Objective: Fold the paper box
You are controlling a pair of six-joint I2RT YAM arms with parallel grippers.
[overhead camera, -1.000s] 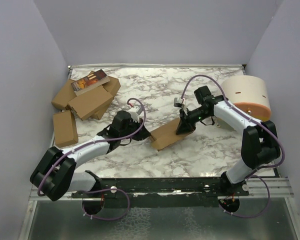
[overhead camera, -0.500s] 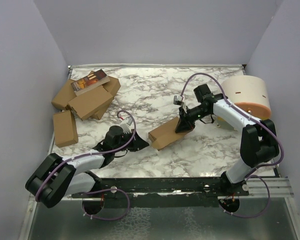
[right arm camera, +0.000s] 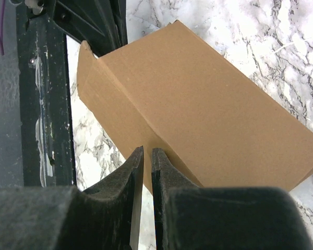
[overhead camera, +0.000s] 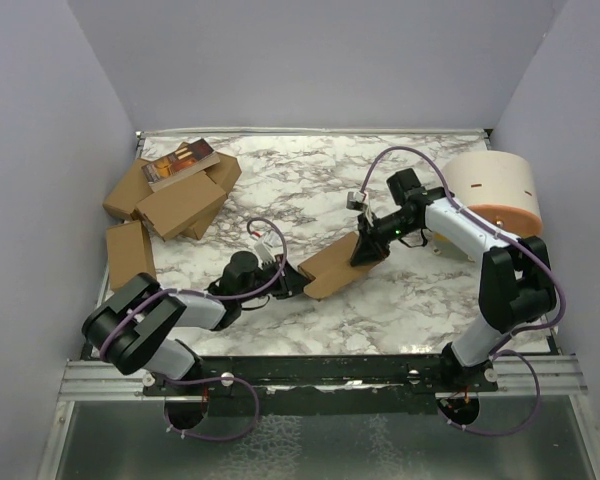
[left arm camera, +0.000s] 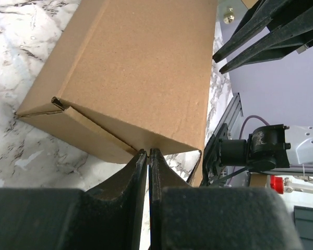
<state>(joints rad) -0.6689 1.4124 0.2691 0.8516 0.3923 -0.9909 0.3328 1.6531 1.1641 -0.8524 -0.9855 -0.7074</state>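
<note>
The paper box [overhead camera: 332,268], a slim brown carton, lies near the middle of the marble desk [overhead camera: 310,170], a little toward its near edge, slanting from the near left up toward the far right. It sits between the 2 arms, with 1 pincer at each end. The left pincer [overhead camera: 290,287] lies low along the desk at the carton's near-left end. In the left wrist view its 2 fingers [left arm camera: 128,187] are pressed almost together, only a thin slit between them, and their tips touch the carton's lower edge. Whether any card is nipped there cannot be told. That view also shows an end flap folded in at the carton's left corner. The right pincer [overhead camera: 364,255] comes down on the carton's far-right end. In the right wrist view its fingers [right arm camera: 169,182] stand narrow, with both tips in front of the carton's side, so it does not grip the box there. A heap of similar brown cartons [overhead camera: 175,200] fills the far left corner of the desk with a printed box [overhead camera: 180,163] on top, and a single carton [overhead camera: 130,255] lies by the left edge. A large white cylinder [overhead camera: 492,190] with an orange rim stands at the right edge, well apart from the paper box.
</note>
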